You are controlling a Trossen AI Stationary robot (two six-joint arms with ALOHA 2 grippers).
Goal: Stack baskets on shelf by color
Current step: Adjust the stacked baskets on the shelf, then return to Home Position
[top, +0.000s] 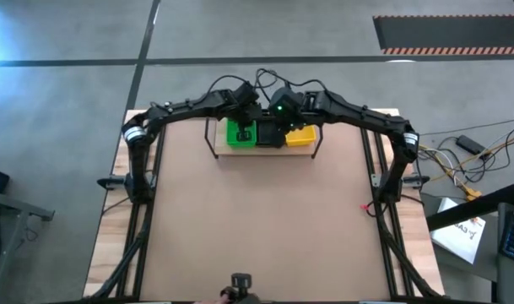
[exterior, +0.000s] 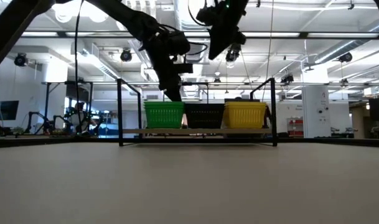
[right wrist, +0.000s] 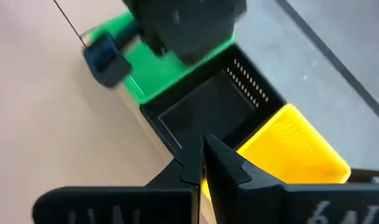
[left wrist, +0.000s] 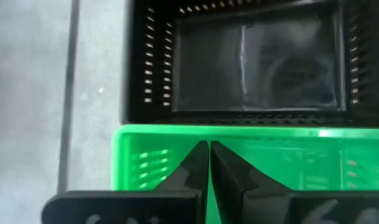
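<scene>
- Three basket stacks sit side by side on the shelf [exterior: 195,131] at the table's far edge: the green baskets [exterior: 163,115], the black baskets [exterior: 205,116] in the middle, the yellow baskets [exterior: 245,115]. Each touches its neighbour.
- How many baskets make up each stack cannot be told from these views.
- No loose basket shows on the tabletop [top: 265,219], so my judgement is that the sorting is at or near its end.
- Left gripper [left wrist: 208,163] hangs just above the green baskets, fingers pressed together, holding nothing.
- Right gripper [right wrist: 203,163] hovers higher, over the seam between black and yellow, fingers together and empty as well.
- Next move, as I read it: lift both arms straight up and draw them back toward the near side of the table.
- Care is needed, since the left fingertips sit close to the green rim and a sideways drift could nudge the stack.
- Black wire frames [exterior: 120,112] at the shelf's ends stand upright beside the outer stacks and limit any sideways exit.
- Cables [top: 278,83] loop above both wrists, near the shelf.
</scene>
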